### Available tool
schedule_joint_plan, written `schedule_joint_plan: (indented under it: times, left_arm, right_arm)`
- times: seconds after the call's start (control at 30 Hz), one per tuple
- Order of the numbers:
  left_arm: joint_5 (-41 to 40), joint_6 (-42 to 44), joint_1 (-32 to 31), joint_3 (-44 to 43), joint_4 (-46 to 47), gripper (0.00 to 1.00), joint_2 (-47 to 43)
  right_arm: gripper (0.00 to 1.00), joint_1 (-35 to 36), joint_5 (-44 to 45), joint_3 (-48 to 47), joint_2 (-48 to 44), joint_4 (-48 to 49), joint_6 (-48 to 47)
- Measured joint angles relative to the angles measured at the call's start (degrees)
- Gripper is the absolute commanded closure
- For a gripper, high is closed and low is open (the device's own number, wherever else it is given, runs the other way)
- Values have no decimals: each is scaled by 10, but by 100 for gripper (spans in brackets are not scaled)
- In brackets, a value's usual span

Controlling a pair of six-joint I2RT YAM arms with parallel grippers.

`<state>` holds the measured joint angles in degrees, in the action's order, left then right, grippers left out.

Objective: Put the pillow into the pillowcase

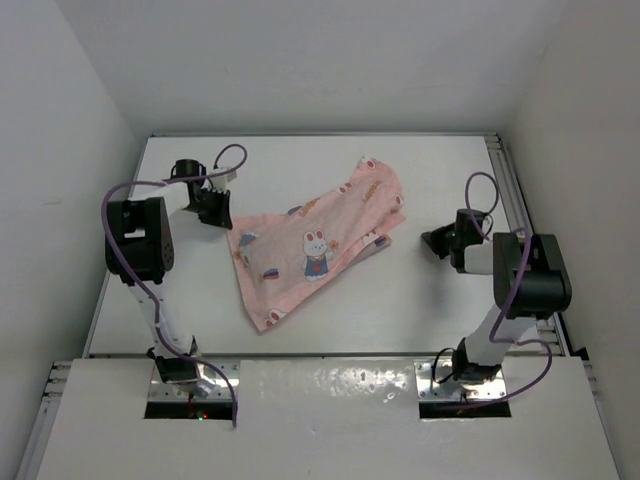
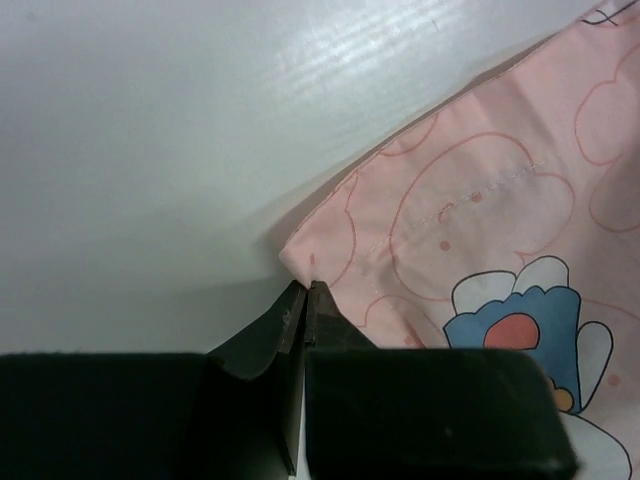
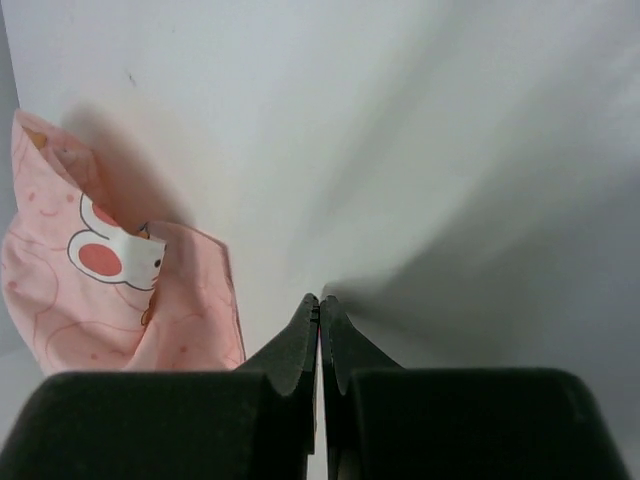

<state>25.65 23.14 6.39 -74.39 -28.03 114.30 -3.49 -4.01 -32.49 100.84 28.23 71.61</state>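
The pink rabbit-print pillowcase [image 1: 315,240] lies rumpled mid-counter [image 1: 400,310], running diagonally from near left to far right. The left gripper [image 1: 212,207] sits at its left corner, jaws pressed together, tips right at the fabric's hem in the wrist view; whether they pinch it cannot be told. The right gripper [image 1: 437,243] is over bare counter just right of the pillowcase, jaws closed on nothing.

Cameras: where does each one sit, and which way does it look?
Top external: high up behind, looking down at the table, pillowcase and both arms.
Left wrist: on the left arm, looking past its shut fingers at the pillowcase corner.
Right wrist: on the right arm, past its shut fingers at the table.
All three show the pillowcase.
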Motion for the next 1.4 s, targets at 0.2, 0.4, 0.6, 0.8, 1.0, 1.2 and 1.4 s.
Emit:
schedule_joint_plan:
  times: [0.2, 0.4, 0.6, 0.8, 1.0, 1.2, 1.4]
  left_arm:
    - [-24, -1, -6, -77, 16, 100, 50]
    - [-69, -6, -12, -172, 30, 100, 110]
    - [-110, -7, -12, -277, 18, 28, 163]
    - [-98, 51, -42, -217, -11, 93, 59]
    - [-107, 152, -282, -133, -48, 71, -145]
    - [-144, 192, -463, -78, -49, 49, -138]
    - [-251, 199, -511, -58, -45, 50, -40]
  right_arm:
    - [100, -49, 3, 93, -136, -19, -52]
    - [69, -3, -23, -4, -154, -154, -212]
    - [48, 103, -18, -49, -163, -180, -281]
    - [64, 119, 9, -24, -138, -204, -281]
    - [56, 120, 6, -40, -77, -203, -247]
    - [54, 111, 0, -73, -37, -177, -197]
    - [55, 107, -1, -35, -61, -151, -176]
